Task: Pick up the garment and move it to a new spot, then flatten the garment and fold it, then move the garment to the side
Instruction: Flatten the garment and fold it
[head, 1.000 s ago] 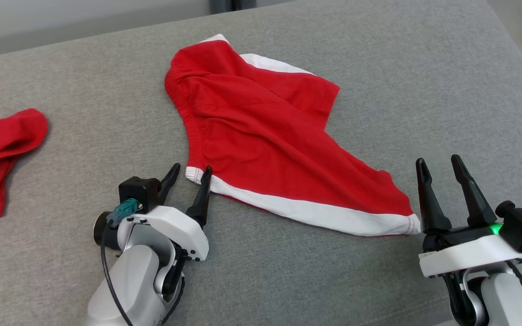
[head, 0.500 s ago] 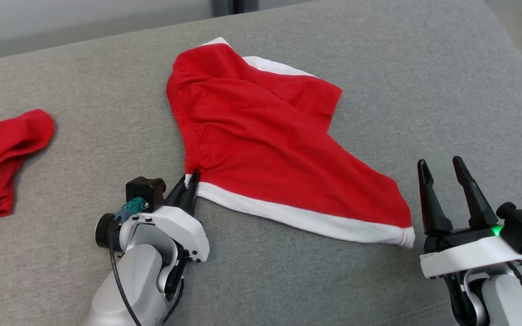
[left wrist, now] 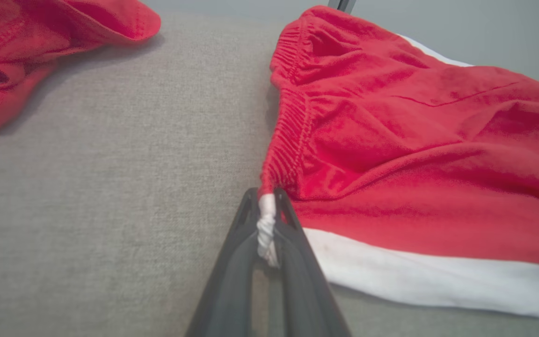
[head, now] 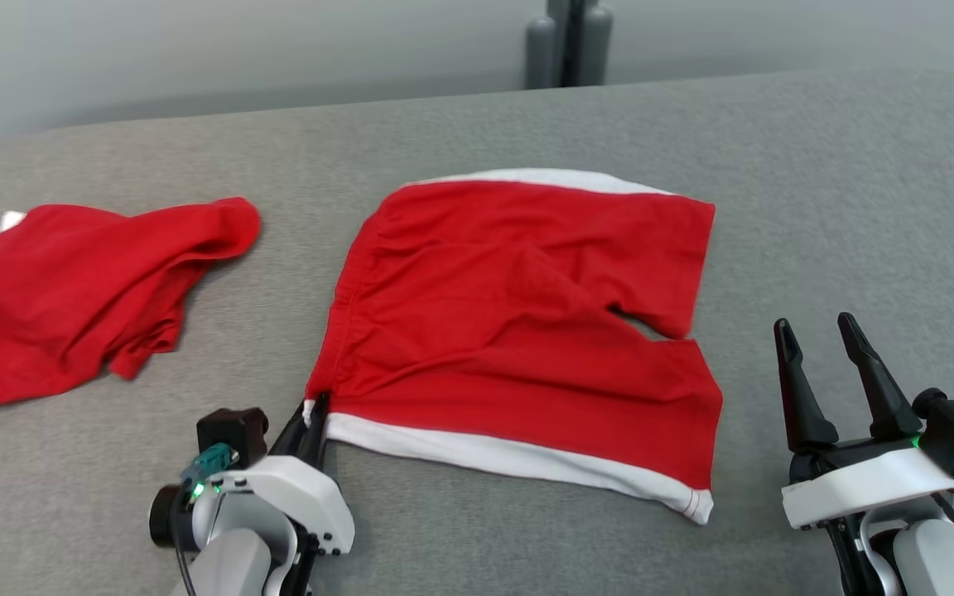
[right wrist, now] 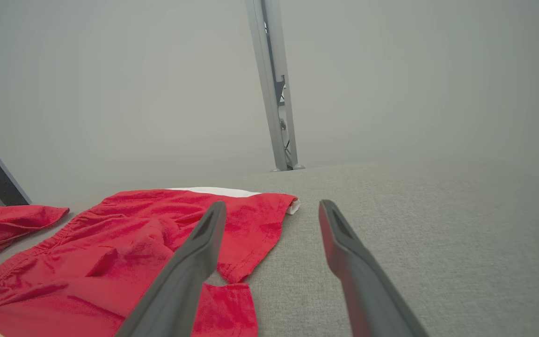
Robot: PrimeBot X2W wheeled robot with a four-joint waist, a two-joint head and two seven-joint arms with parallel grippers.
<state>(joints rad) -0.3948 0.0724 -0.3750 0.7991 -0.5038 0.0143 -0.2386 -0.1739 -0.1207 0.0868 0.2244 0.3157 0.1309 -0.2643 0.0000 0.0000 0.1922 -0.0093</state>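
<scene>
The garment [head: 518, 323] is a pair of red shorts with white side stripes, spread mostly flat on the grey surface, one leg hem rumpled near the middle right. My left gripper [head: 311, 411] is shut on its near-left waistband corner; in the left wrist view the white corner [left wrist: 266, 224] is bunched between the two dark fingers, with the garment [left wrist: 414, 154] stretching away to the right. My right gripper [head: 815, 335] stands open to the right of the garment, apart from it. In the right wrist view its fingers [right wrist: 204, 243] spread wide across the garment's right edge.
A second red garment [head: 71, 290] lies crumpled at the left, also seen in the left wrist view [left wrist: 31, 42]. A grey post [head: 566, 41] stands behind the far edge of the grey surface [head: 816, 182]. Bare grey fabric lies right of the shorts.
My left gripper has shut on the garment's waistband corner and drawn it toward me, straightening the shorts. The head camera has tilted up. The right gripper stays open.
</scene>
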